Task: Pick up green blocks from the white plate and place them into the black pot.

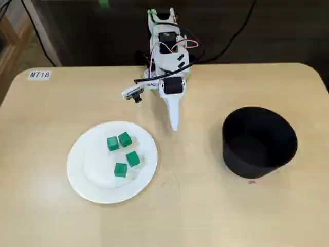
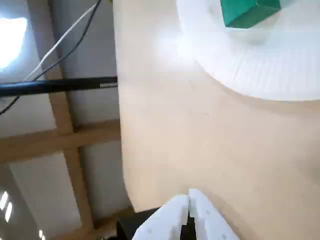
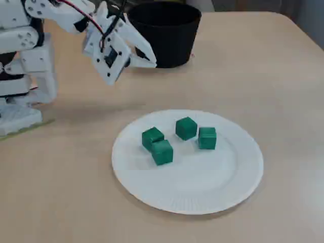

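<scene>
By my reading the task has not begun: all four green blocks [image 1: 125,139] lie on the white paper plate [image 1: 77,170], loosely clustered near its middle, two nearly touching and the other two just apart. In the fixed view from above, no green shows inside the black pot [image 1: 257,159], though its dark interior hides detail. All four transfers look to be left. The gripper [image 1: 174,125] hangs over bare table between plate and pot. Its white fingers [image 2: 175,212] are pressed together at the tips in the wrist view, and it holds nothing. The blocks are small cubes with crisp edges and a matte, evenly coloured surface, probably plastic or painted wood; they should give flat faces to pinch. The plate is thin and round, with a fluted rim and a shallow smooth well, and is likely light enough to slide if nudged. The pot is a wide, round vessel with a dull black, straight wall and open top. The table [image 1: 205,206] is pale, smooth wood-look laminate.
</scene>
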Controlling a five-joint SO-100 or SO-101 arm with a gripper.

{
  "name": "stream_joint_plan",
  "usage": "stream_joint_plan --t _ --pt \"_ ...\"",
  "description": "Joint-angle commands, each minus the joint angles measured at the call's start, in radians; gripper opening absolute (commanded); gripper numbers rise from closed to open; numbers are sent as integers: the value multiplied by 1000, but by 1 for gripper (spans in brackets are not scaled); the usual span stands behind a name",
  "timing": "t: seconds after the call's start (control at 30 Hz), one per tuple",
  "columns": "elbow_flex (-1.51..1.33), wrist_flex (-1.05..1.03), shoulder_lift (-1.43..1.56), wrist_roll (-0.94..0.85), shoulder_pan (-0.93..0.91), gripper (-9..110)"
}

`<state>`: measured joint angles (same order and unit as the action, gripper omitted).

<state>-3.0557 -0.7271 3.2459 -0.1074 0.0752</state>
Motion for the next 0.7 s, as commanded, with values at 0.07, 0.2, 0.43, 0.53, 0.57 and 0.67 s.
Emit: stream_joint_plan --t 0.07,0.2,0.43,0.53,0.57,0.67 --pt "713 -242 -483 -21 -285 -2" --pt "713 -244 -482 -31 -293 -2" --pt "713 -258 -468 -26 -302 -2" --pt "726 -267 -469 -23 -301 -2" --pt "744 -275 -485 -32 -298 -2" --pt "974 -407 -698 -133 -282 -2"
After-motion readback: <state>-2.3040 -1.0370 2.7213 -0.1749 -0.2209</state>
